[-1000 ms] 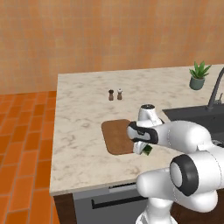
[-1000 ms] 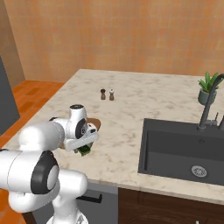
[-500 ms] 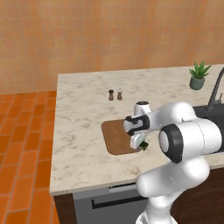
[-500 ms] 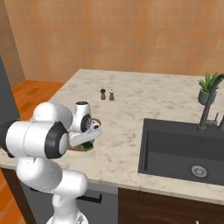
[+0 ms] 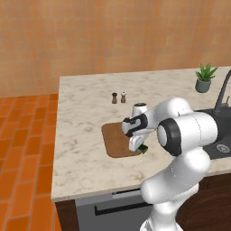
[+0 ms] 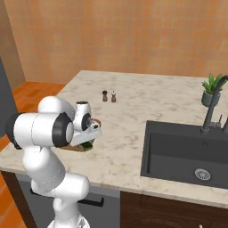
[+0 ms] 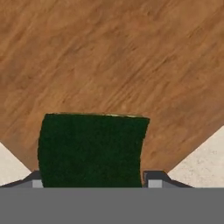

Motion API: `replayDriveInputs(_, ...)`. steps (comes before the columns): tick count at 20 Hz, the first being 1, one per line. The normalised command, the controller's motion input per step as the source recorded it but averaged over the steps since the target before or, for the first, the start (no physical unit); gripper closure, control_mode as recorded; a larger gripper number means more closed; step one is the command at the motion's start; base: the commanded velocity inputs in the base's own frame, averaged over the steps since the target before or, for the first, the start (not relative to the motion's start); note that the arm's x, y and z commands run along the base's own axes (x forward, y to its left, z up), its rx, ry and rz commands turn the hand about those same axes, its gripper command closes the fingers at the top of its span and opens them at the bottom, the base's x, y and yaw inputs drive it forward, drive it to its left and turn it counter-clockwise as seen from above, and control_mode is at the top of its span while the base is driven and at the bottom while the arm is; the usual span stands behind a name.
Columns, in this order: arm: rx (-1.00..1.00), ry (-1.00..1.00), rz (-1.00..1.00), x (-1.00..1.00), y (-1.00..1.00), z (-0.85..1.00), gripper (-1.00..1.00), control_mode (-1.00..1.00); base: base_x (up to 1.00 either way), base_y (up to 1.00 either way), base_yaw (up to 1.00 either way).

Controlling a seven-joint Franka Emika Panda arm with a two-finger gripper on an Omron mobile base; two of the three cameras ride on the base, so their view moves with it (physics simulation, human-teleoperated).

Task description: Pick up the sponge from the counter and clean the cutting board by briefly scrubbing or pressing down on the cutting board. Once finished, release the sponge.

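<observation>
Sponge point(image 7: 92, 148), dark green, sits gripped between your gripper's point(image 7: 92, 178) two fingertips, over the near right corner of the brown wooden cutting board point(image 5: 115, 140). Beyond, on the marbled counter point(image 5: 85, 108), you see two small shakers point(image 5: 118, 97) standing side by side.

Dark green sponge point(image 7: 92, 148) lies over the brown wooden cutting board point(image 7: 113, 57).

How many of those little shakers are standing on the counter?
2. The dark shaker and the white-topped shaker stand side by side on the counter, behind the cutting board. The arm could hide others.
</observation>
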Motion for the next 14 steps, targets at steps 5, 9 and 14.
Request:
replayDriveInputs(5, -0.01, 0.0, 0.0, 0.01, 0.7, -0.03, 1.0, -1.0, 0.0, 0.0, 0.0)
replayDriveInputs(9, -0.01, 0.0, 0.0, 0.0, 0.65, -0.09, 1.0, -1.0, 0.0, 0.0, 0.0)
replayDriveInputs(14, 0.0, 0.0, 0.0, 0.0, 0.74, -0.09, 1.0, -1.0, 0.0, 0.0, 0.0)
